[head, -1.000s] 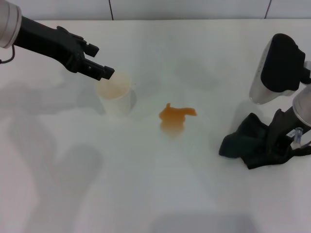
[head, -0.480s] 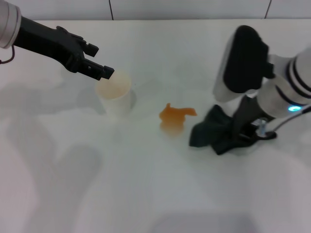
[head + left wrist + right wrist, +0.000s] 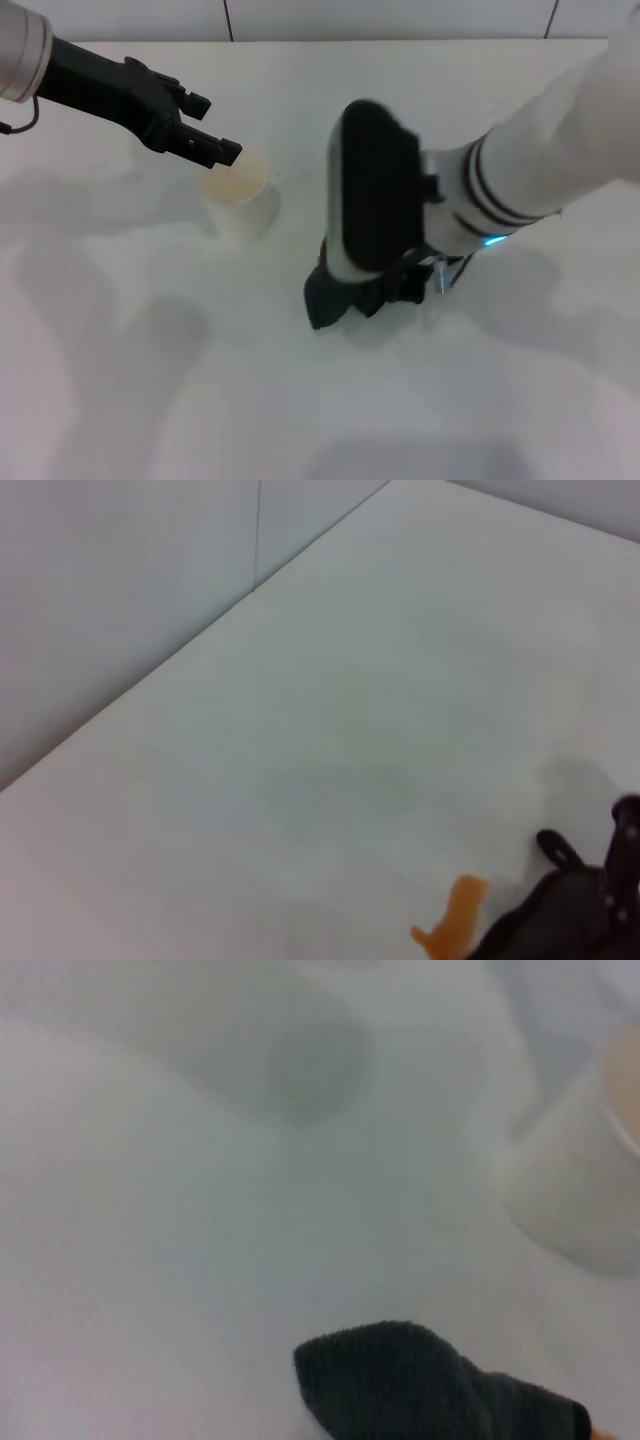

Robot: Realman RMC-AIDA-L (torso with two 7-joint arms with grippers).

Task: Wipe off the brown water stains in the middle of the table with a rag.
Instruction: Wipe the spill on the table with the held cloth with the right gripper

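While your right gripper (image 3: 400, 285) carries the rag over mid-table, your head view hides its fingers behind the wrist housing, so you cannot tell how they stand; only the rag (image 3: 335, 298) shows, a dark lump poking out beneath the arm toward the near-left. Your left wrist view gives you what the head view does not: the brown water stains (image 3: 455, 922), an orange blotch with the rag's edge beside it. Your right wrist view shows a rag corner over the table (image 3: 180, 1260) and the paper cup (image 3: 580, 1190) near it. Your left gripper (image 3: 205, 145) hovers over the cup's rim, fingers wide apart, gripping nothing. Around it all lies smooth white tabletop, with a pale tiled wall (image 3: 300, 18) behind.
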